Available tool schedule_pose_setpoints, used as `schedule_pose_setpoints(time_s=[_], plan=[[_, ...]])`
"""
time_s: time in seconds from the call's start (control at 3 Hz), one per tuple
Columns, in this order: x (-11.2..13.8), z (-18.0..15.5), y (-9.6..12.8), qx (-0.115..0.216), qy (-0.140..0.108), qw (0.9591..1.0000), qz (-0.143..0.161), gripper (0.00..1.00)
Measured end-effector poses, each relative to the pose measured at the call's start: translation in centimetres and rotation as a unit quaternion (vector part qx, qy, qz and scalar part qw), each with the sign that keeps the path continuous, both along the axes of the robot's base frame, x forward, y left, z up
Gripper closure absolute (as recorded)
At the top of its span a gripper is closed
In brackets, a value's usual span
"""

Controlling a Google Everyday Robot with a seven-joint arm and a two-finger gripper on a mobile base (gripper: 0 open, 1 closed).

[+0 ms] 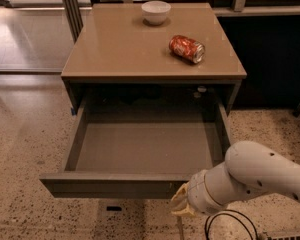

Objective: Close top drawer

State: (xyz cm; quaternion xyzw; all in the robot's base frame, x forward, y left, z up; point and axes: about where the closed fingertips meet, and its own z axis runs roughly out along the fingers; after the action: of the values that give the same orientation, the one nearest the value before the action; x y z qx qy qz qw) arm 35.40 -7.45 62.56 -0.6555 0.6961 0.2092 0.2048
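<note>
The claw (pixel 181 205) sat by the right end of the top drawer (pixel 115 184)'s front; it was squeezed shut. A good push needed to go straight back, nearer the middle. The drawer stuck far out under the tan surface (pixel 115 49), long side running left to right, front facing the camera.

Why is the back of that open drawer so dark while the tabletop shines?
Camera view: the tabletop reflects light from above, with soft glare near the bowl; its overhang shades the back of the top drawer; the gripper, by the drawer front's right end, is well lit.
</note>
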Motion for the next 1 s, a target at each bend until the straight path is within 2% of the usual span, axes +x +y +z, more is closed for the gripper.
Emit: schedule_pose_setpoints(time_s=[0.33, 0.67, 1.0], plan=[[2.1, 0.0, -0.2, 0.012, -0.009, 0.9997, -0.020, 1.00], [2.5, 0.1, -0.4, 0.013, -0.013, 0.9995, -0.026, 1.00], [4.6, 1.2, -1.5, 0.017, -0.045, 0.9971, -0.060, 1.00]])
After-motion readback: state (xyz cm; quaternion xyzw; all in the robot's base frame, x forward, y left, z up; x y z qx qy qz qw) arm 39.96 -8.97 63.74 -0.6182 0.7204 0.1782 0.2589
